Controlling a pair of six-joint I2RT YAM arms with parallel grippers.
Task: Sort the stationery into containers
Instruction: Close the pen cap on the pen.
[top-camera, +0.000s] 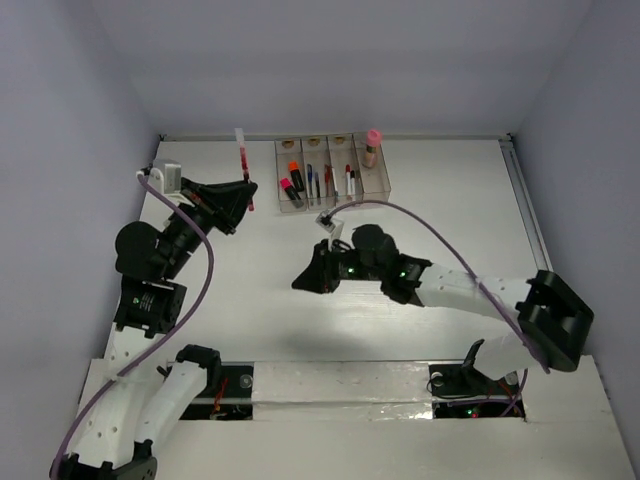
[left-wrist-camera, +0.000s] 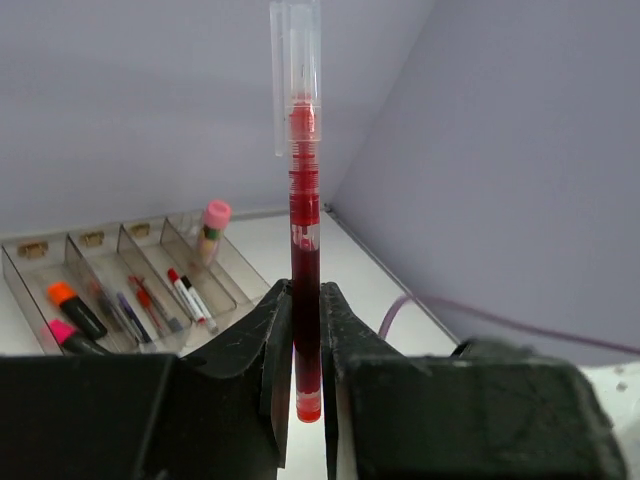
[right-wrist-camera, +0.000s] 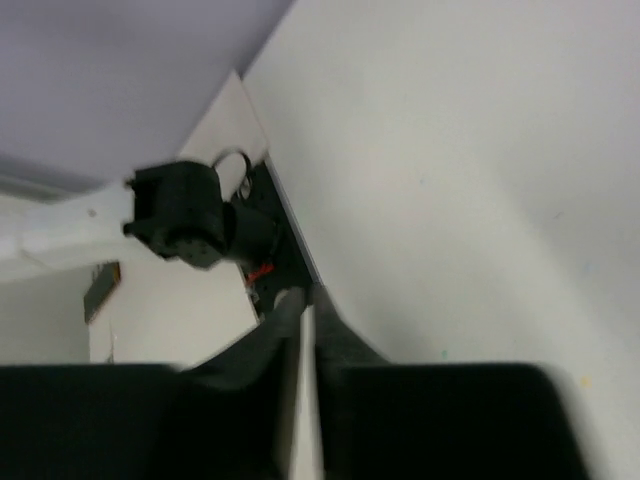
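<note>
Most of the sorting looks done. The containers already hold two highlighters, several thin pens, the white marker, and the glue stick, which stands at the far end of the rightmost one. What seems to be left is the red pen, held upright and pinched low in the left jaws, just left of the containers. The right jaws are closed on nothing, on the near side of the containers. The bench is plain white and the walls are pale lilac.

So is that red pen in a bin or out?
Out: the left gripper holds the red pen, left of the bins.
</note>
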